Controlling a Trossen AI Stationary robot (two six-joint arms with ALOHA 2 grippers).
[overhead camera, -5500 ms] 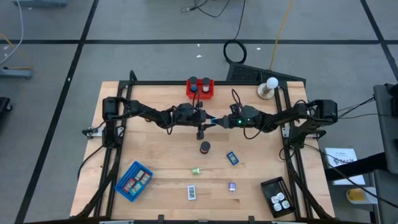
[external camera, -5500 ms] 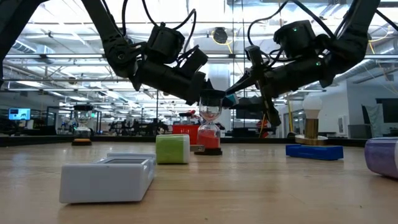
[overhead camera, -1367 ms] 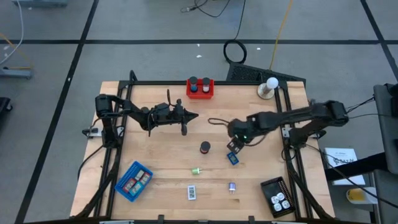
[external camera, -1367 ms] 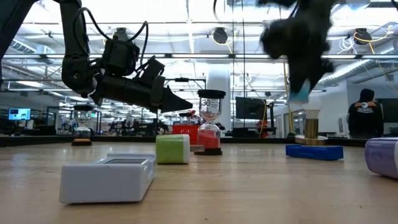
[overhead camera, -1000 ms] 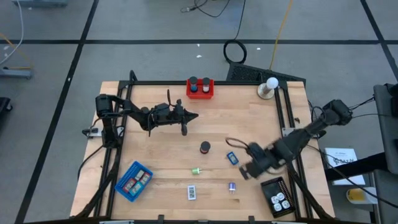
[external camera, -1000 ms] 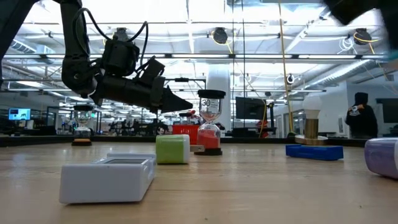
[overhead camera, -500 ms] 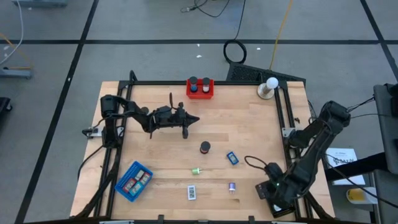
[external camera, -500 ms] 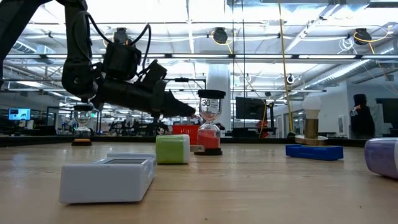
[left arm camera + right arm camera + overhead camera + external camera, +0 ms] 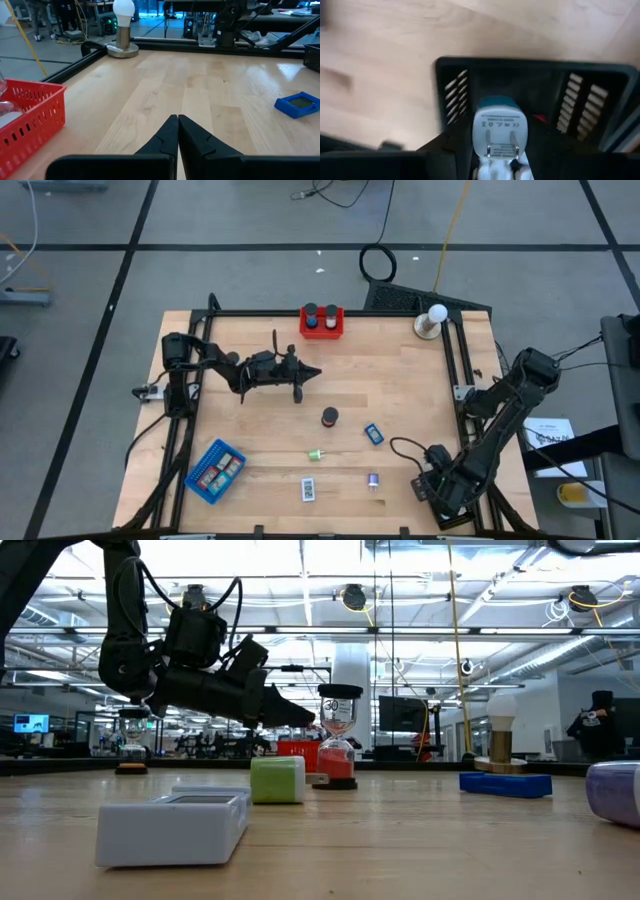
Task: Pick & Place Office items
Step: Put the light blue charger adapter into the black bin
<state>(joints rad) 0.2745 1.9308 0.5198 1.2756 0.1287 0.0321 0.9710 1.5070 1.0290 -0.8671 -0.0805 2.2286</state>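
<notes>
Between my dark fingers (image 9: 517,165) sits a white, teal-topped plug (image 9: 496,127) over the black slotted tray (image 9: 580,92) on the pale wooden worktop (image 9: 380,75).

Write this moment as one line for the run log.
left gripper: shut, empty, above table mid-left | right gripper: holds charger over black tray | charger: not yet released

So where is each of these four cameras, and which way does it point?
High: above, facing straight down; table, both arms.
Low: table height, level across; left arm overhead.
Left wrist: past its shut end effector toward the red tray.
Right wrist: down into the black tray, holding a plug.
Shared: the red tray, high and left wrist.
</notes>
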